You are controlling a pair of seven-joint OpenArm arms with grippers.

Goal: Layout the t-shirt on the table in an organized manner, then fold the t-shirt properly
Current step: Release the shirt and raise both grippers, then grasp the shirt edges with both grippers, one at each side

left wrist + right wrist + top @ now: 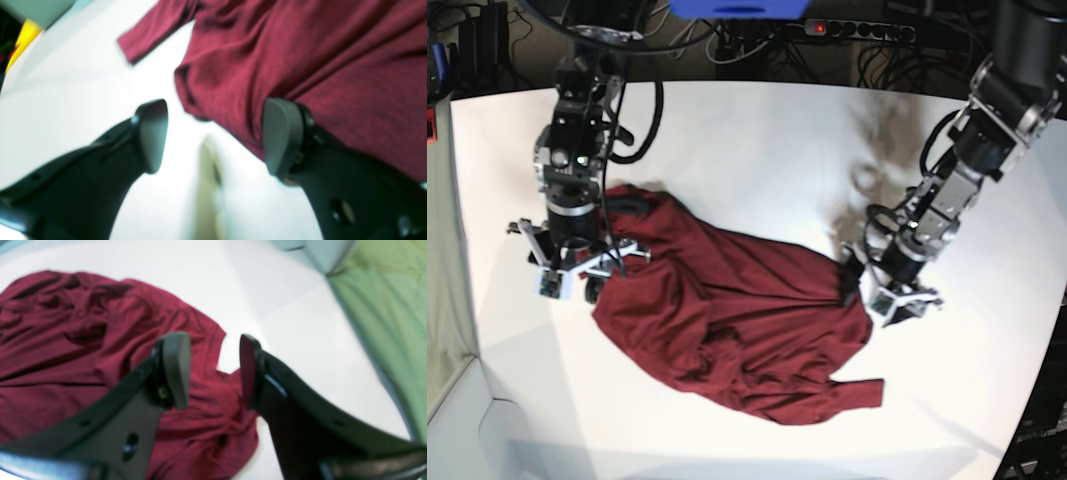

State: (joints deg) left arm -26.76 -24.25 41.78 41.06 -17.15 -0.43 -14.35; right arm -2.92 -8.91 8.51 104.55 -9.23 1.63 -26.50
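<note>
the desk (pixel 757 130) is white and carries the t-shirt (pixel 727 310), a crumpled maroon heap near its middle, long axis running from the near corner under the right arm to the far sleeve (pixel 857 392) on the left arm's side. each of the 2 arms hangs over an opposite end of that axis, so both are about equally near the cloth. the right gripper (pixel 213 370) stands released with nothing between its pads, directly above a bunched edge of shirt. the left gripper (pixel 213 136) is also released and empty, straddling the shirt's edge: 1 finger (pixel 283 136) over fabric, the other over bare desk. judging by this, each arm should pinch its own end and pull apart.
</note>
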